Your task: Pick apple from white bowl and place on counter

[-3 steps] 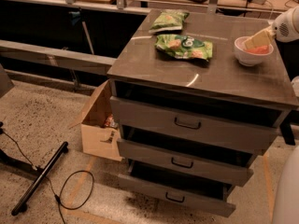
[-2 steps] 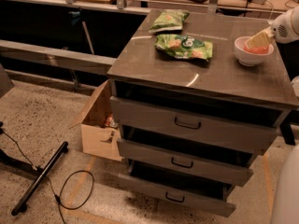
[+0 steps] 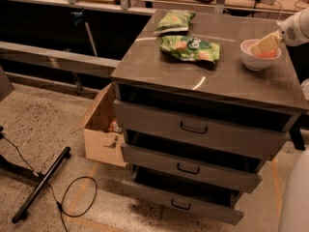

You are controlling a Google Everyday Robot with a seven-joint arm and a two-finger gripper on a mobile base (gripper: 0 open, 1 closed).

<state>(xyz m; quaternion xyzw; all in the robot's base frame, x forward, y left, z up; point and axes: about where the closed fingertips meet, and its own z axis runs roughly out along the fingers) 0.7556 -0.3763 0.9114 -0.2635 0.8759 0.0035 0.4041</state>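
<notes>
The tabletop (image 3: 227, 83) of the drawer cabinet carries a green snack bag (image 3: 190, 49) near its middle and the white bowl (image 3: 255, 63) toward its right rear corner. The end effector (image 3: 263, 45) reaches into the bowl from the right, just over the apple (image 3: 269, 55). I cannot tell whether it has closed on the apple. The apple lies in the bowl, so lifting and placing appear done.

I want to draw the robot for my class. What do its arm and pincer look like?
The arm is smooth, round and white, like a fat tube, with a small dark round patch near its end. The pincer is pale cream and blocky. It is over the white bowl on the counter. No cables show.
</notes>
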